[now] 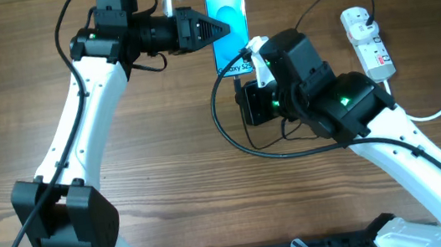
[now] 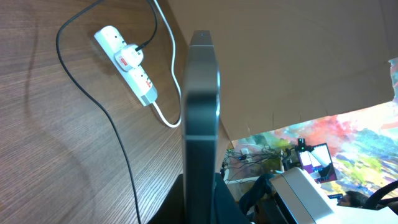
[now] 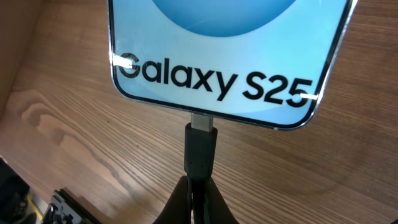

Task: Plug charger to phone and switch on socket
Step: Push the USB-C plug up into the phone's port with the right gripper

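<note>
The phone [image 1: 228,23] is held in the air above the far middle of the table [image 1: 165,155]. It is a small rectangle with a bright cyan screen, and "Galaxy S25" is printed in black across its near end. In the right wrist view that end fills the top of the picture and the rest of the screen is cut off.

The charger [image 3: 201,148] ends in a small black plug. The plug's metal tip sits against the port in the middle of the phone's near edge. The right gripper [image 3: 198,190] is closed on the plug from below, though only the dark finger ends show at the picture's bottom. The thin black cable loops across the table beside the right arm.

The left gripper [image 1: 222,29] meets the phone's left edge. Its wrist view shows the phone edge-on as a dark slab, with the fingers lost in shadow.

The socket [image 1: 366,42] lies at the far right, well apart from the phone. It is white and elongated, with small red marks. Its switch positions are too small to read.
</note>
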Controlling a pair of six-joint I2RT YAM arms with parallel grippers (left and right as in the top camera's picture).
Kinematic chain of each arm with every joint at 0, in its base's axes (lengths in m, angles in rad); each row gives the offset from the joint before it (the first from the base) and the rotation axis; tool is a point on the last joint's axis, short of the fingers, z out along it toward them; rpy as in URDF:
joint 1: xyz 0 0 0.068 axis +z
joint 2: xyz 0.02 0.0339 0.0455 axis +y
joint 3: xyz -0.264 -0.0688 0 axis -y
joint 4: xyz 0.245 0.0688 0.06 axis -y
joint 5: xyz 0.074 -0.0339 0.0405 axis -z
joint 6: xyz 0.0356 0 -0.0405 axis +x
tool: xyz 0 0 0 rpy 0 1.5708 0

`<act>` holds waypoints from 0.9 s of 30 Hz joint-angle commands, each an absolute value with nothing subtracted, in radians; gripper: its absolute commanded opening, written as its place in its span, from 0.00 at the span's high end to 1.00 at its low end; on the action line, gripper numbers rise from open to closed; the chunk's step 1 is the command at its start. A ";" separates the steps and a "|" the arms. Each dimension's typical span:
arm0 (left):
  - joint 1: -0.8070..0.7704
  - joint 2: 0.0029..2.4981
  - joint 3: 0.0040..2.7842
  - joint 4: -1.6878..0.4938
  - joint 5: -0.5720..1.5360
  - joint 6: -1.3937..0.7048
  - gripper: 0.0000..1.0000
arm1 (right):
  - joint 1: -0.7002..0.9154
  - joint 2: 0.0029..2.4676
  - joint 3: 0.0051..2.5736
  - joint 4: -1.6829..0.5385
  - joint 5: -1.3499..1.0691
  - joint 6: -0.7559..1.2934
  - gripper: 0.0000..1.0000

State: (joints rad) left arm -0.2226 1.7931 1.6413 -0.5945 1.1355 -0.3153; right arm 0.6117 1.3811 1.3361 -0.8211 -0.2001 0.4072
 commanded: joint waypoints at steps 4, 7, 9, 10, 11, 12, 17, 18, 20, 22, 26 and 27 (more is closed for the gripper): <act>-0.228 1.788 1.650 -0.591 1.193 -0.295 0.96 | 0.616 1.392 1.365 -0.817 -0.184 0.403 0.96; -0.227 1.788 1.650 -0.591 1.193 -0.295 0.96 | 0.616 1.392 1.365 -0.821 -0.184 0.403 0.96; -0.227 1.788 1.650 -0.591 1.193 -0.295 0.96 | 0.616 1.392 1.365 -0.822 -0.184 0.403 0.96; -0.227 1.788 1.650 -0.591 1.193 -0.295 0.96 | 0.616 1.392 1.365 -0.822 -0.184 0.403 0.96; -0.227 1.788 1.650 -0.591 1.193 -0.295 0.96 | 0.616 1.392 1.365 -0.822 -0.183 0.403 0.96; -0.227 1.788 1.650 -0.591 1.193 -0.295 0.96 | 0.616 1.392 1.365 -0.822 -0.183 0.403 0.96; -0.228 1.788 1.650 -0.591 1.193 -0.291 0.96 | 0.616 1.392 1.365 -0.819 -0.180 0.398 0.96; -0.228 1.788 1.650 -0.591 1.193 -0.291 0.96 | 0.616 1.392 1.365 -0.819 -0.180 0.395 0.96; -0.228 1.788 1.650 -0.591 1.193 -0.291 0.96 | 0.616 1.392 1.365 -0.817 -0.180 0.395 0.96; -0.228 1.787 1.650 -0.591 1.193 -0.291 0.96 | 0.616 1.392 1.365 -0.813 -0.180 0.394 0.96; -0.228 1.788 1.650 -0.591 1.193 -0.292 0.96 | 0.616 1.392 1.365 -0.807 -0.181 0.394 0.96; -0.228 1.788 1.650 -0.591 1.193 -0.292 0.96 | 0.616 1.392 1.365 -0.807 -0.181 0.395 0.96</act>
